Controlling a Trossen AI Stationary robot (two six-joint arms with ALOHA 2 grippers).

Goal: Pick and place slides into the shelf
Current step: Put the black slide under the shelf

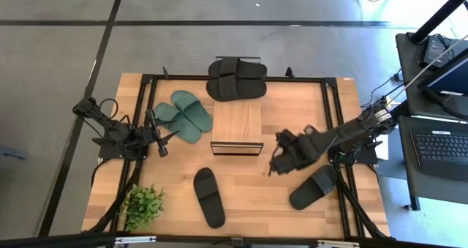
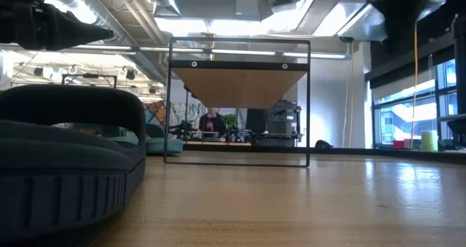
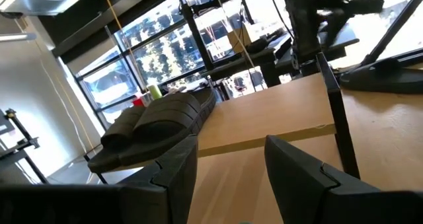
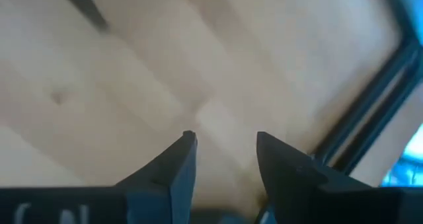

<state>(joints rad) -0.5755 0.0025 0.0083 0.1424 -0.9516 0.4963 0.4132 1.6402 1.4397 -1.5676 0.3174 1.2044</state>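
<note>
The shelf (image 1: 236, 126), a light plank on a thin black frame, stands mid-table, and the low view shows it (image 2: 237, 83) from the front. Two black slides (image 1: 236, 78) lie side by side at the far edge and show in the left wrist view (image 3: 155, 121). Left of the shelf lie two dark green slides (image 1: 183, 113). One black slide (image 1: 209, 197) lies sole down near the front, another (image 1: 313, 187) at the near right. My left gripper (image 1: 170, 136) points level toward the shelf from the left, open (image 3: 228, 164). Open and tilted down, my right gripper (image 1: 275, 164) hangs over bare table right of the shelf (image 4: 223, 151).
A small green potted plant (image 1: 142, 205) stands at the near left corner. A black metal frame (image 1: 333, 102) runs along the table's edges. Bare wood lies between the shelf and the two near black slides. Beyond the right edge is a desk with a laptop (image 1: 442, 149).
</note>
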